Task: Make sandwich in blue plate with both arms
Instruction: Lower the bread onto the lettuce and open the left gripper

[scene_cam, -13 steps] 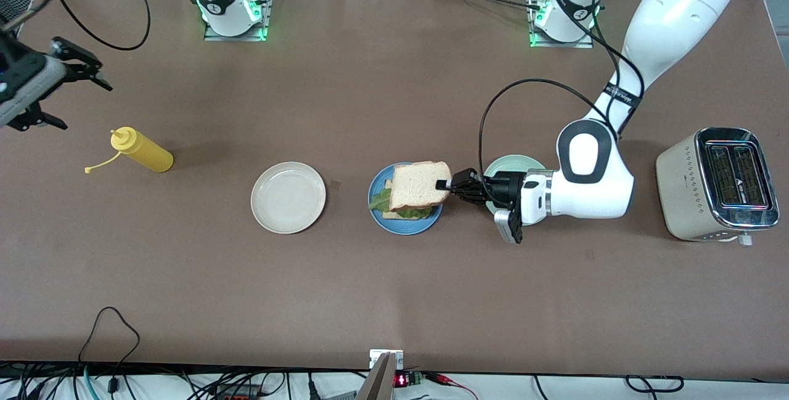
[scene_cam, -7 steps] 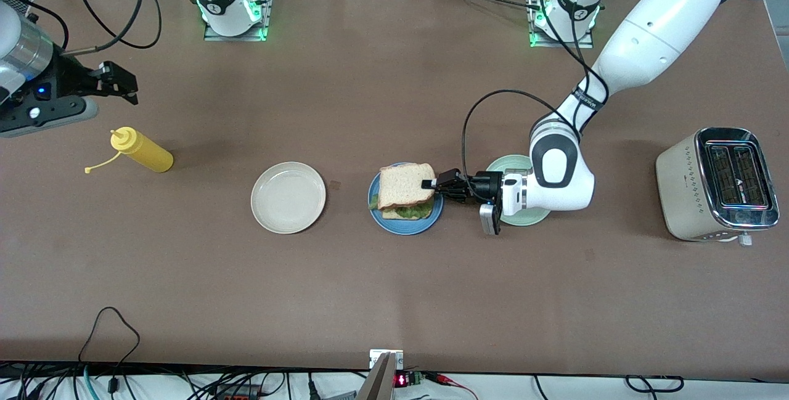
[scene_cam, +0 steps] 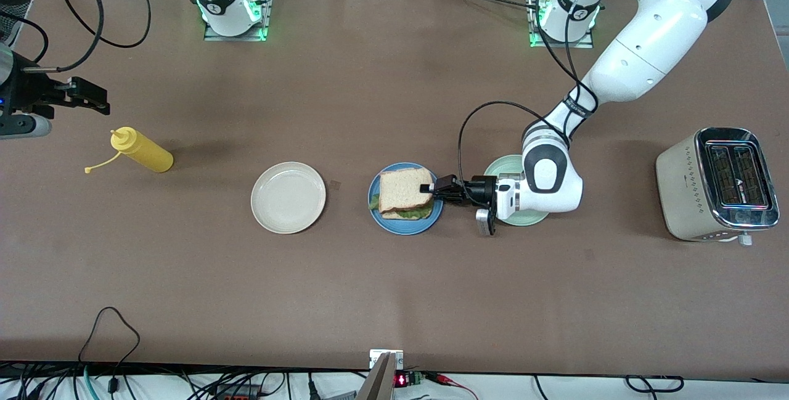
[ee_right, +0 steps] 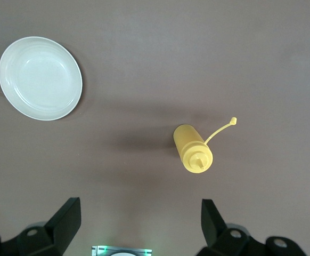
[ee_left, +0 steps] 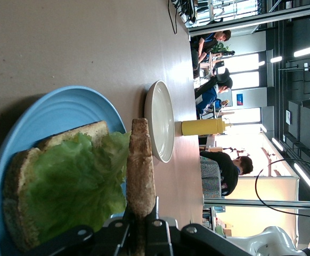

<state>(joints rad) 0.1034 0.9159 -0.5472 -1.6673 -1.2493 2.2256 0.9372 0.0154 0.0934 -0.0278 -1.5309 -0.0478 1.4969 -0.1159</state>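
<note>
The blue plate [scene_cam: 405, 225] lies mid-table and carries a toast slice [ee_left: 16, 176] covered by a ruffled lettuce leaf [ee_left: 75, 186]. My left gripper [scene_cam: 429, 189] is shut on the edge of a second toast slice [scene_cam: 404, 188] and holds it low over the lettuce. In the left wrist view this slice [ee_left: 140, 170] shows edge-on between the fingers of the left gripper [ee_left: 141, 213], close beside the leaf above the blue plate [ee_left: 54, 114]. I cannot tell whether it rests on the lettuce. My right gripper [scene_cam: 98, 99] hangs open and empty over the table by the yellow bottle, and shows likewise in its wrist view [ee_right: 140, 208].
A cream plate [scene_cam: 288, 197] lies beside the blue plate toward the right arm's end. A pale green plate [scene_cam: 524, 218] sits under the left wrist. A toaster [scene_cam: 718, 184] stands at the left arm's end. A yellow squeeze bottle [scene_cam: 142, 151] lies near the right gripper.
The left gripper has lowered the top toast slice down over the lettuce on the blue plate. The right arm has shifted about near the yellow bottle, its gripper still open.
</note>
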